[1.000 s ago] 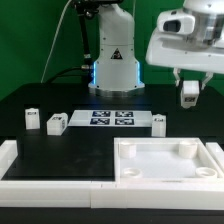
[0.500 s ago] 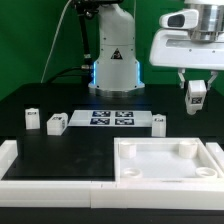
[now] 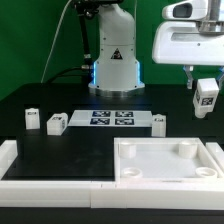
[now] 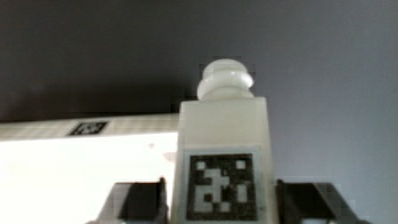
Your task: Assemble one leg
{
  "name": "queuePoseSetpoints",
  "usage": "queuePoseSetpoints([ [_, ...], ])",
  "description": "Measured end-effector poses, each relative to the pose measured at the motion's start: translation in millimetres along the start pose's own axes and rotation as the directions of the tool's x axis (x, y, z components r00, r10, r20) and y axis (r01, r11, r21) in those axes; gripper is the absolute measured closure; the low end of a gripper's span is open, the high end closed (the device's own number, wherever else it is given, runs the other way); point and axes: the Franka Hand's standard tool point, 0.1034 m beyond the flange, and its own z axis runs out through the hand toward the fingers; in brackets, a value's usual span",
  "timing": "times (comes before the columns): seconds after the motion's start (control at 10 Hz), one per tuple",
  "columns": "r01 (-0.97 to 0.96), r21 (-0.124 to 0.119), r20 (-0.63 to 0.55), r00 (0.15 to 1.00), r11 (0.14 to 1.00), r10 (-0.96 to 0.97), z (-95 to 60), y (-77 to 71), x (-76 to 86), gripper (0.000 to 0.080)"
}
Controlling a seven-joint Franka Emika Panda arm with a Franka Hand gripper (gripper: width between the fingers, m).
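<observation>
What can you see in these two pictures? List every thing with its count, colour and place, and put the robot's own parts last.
loose legs: three, white, on the table; two to the exterior view's left of the marker board, one to its right
held leg: one, white with a black-and-white marker, raised at the exterior view's right
marker board: one, white with black tags, flat behind the panel
panel: one, white, front right
rail: one, white, along the front and left edges
table: one, black
arm: one, white, behind the marker board
end effector: one, white, shut on the held leg
</observation>
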Motion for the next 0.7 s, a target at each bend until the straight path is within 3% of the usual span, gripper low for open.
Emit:
queuePoseSetpoints([
  [0.4, 0.008, -0.002, 0.004, 1.0, 1.0, -0.008, 1.2, 1.1, -2.6, 0.0502],
  [0.7, 0.125, -0.015, -0.007, 0.992, 0.992, -0.125, -3.5, 18.0, 22.3, 0.0502],
])
